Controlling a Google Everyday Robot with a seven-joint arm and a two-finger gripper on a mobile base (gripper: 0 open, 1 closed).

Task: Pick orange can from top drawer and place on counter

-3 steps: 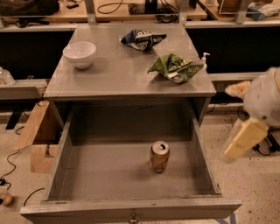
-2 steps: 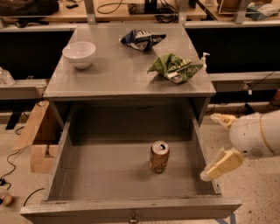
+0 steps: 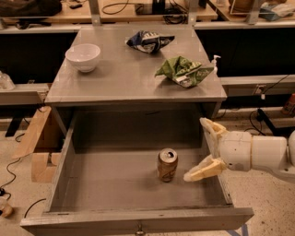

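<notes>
The orange can [image 3: 167,165] stands upright on the floor of the open top drawer [image 3: 92,184], right of its middle. The gripper [image 3: 204,148] reaches in from the right over the drawer's right wall, level with the can and a short way to its right, not touching it. Its two cream fingers are spread apart and empty; the lower fingertip [image 3: 193,175] is the nearer one to the can. The grey counter [image 3: 120,78] lies behind and above the drawer.
On the counter are a white bowl [image 3: 83,56] at the left, a dark blue chip bag [image 3: 148,40] at the back and a green chip bag [image 3: 183,72] at the right. A cardboard box [image 3: 39,147] stands left of the cabinet. A wooden desk with cables [image 3: 138,9] runs behind.
The gripper has moved left and down from beside the cabinet to the drawer's right wall, coming close to the can. The can has not moved.
</notes>
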